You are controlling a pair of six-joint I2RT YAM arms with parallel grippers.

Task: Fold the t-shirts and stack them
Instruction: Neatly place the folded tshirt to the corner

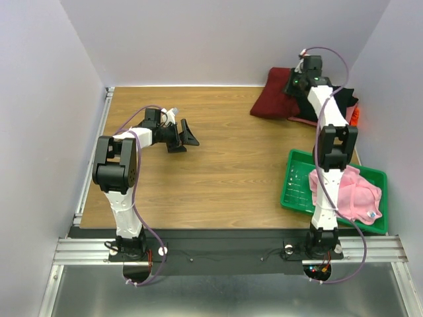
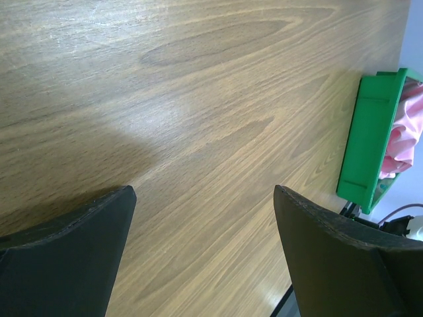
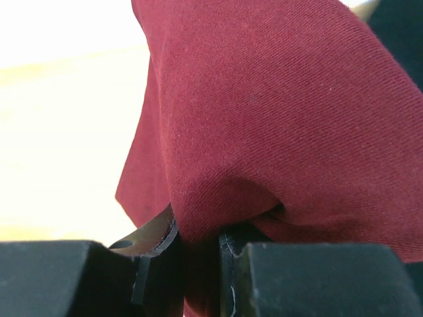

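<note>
On the left, the left end effector (image 1: 183,139) hangs wide open over the worktop (image 1: 231,172), holding nothing. At the far right, the right end effector (image 3: 195,254) pinches a fold of the bunched maroon t-shirt (image 1: 272,100). I'd lay the shirt on the pile at the back right, low and slow.

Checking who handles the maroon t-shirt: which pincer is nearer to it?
Right. The right pincer grips the maroon t-shirt; the left pincer is open over the table, well to its left.
</note>
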